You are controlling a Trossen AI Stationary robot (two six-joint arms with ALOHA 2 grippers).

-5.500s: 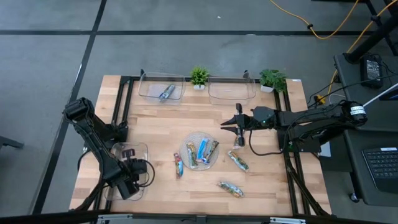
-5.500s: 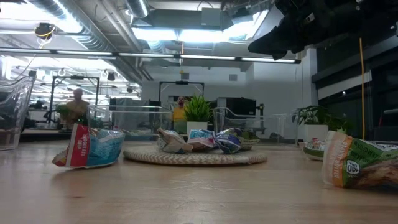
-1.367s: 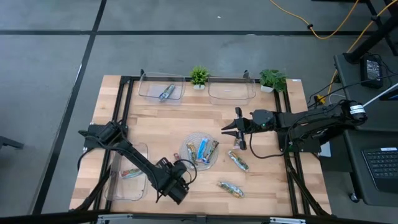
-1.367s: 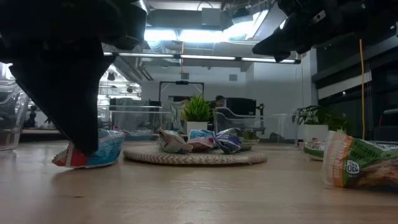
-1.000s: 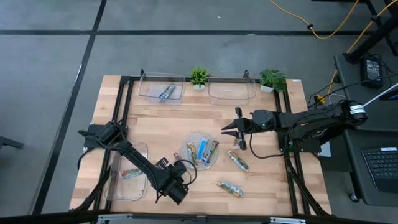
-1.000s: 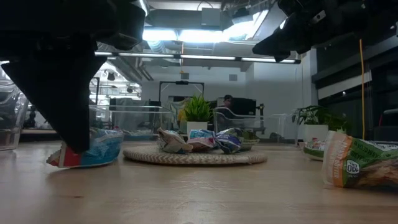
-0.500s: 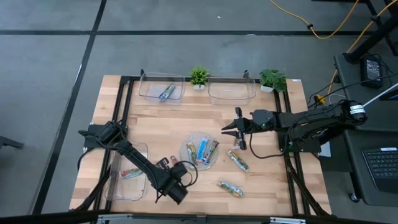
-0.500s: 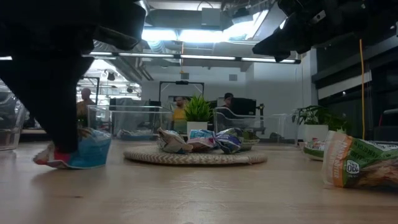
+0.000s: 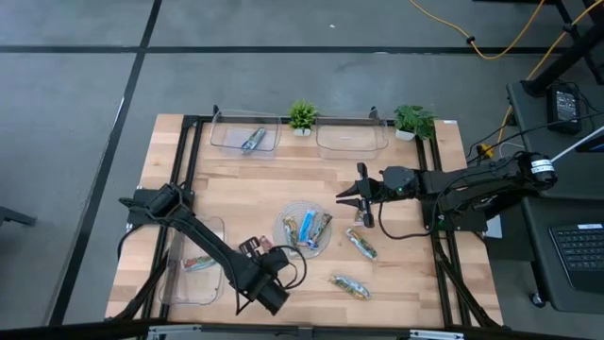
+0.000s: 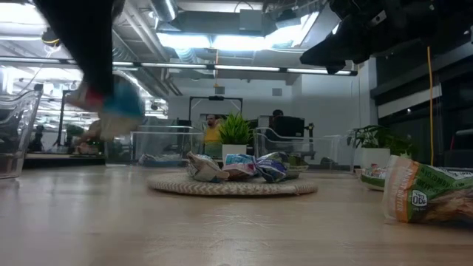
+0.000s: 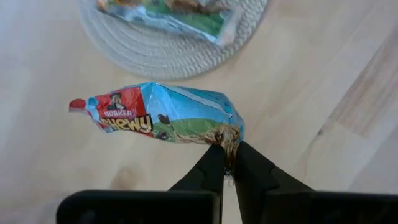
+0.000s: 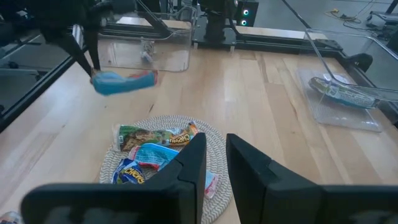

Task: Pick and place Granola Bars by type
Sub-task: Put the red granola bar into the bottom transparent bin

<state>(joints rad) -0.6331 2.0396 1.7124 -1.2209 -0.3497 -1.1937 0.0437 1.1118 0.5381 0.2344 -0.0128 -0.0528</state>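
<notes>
My left gripper is shut on a blue, red-ended granola bar, lifted left of the round woven plate; the low view shows this bar in the air. Three bars lie on the plate. Two greenish bars lie flat on the wood right of it. A greenish bar lies in the left tray, a blue/silver bar in the far-left tray. My right gripper hovers open, right of and beyond the plate. My left gripper pinches the bar's crimped end, on the blue side, between its two fingertips. The fingers come from above, pointing down. The bar is lifted clear of the table and sticks out sideways from the fingertips, roughly level.
A clear tray stands at the far edge beside the far-left tray. Two small potted plants stand along that edge. Bare wood lies between the plate and the far trays. People show in the room behind.
My left gripper, shut on the blue and red bar, first dragged it a little along the wood away from the plate, then rose. The bar went from resting on the table to hanging clear in the air. My right arm kept still.
</notes>
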